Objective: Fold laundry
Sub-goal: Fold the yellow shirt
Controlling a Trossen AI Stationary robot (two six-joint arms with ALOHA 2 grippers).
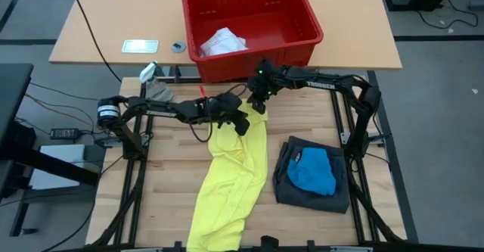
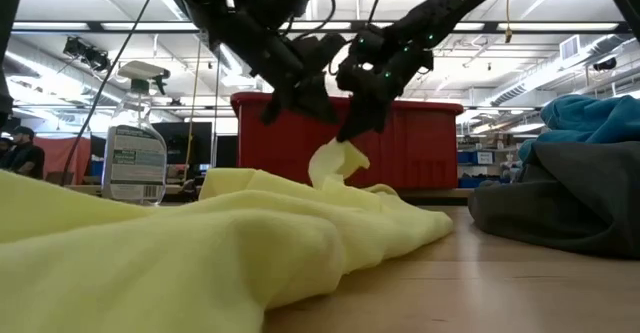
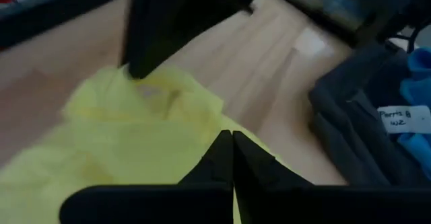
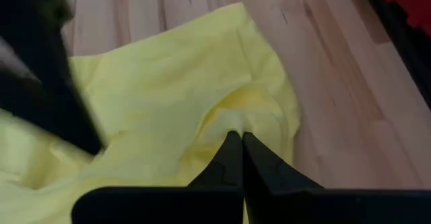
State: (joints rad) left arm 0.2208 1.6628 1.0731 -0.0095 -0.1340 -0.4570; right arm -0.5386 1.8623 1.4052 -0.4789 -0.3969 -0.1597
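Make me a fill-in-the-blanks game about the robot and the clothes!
1. The right gripper pinches the ____ shirt with jaws shut.
2. The bright blue piece lies on top of the dark grey ____.
3. A white cloth sits inside the ____ basket.
4. In the low view, the spray bottle stands ____ on the table.

Missing words: yellow; shorts; red; upright

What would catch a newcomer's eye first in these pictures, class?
The long yellow shirt sprawls down the middle of the wooden table, its top edge pinched by the right end effector. Behind them stands a red basket; a bright blue piece lies on dark grey shorts.
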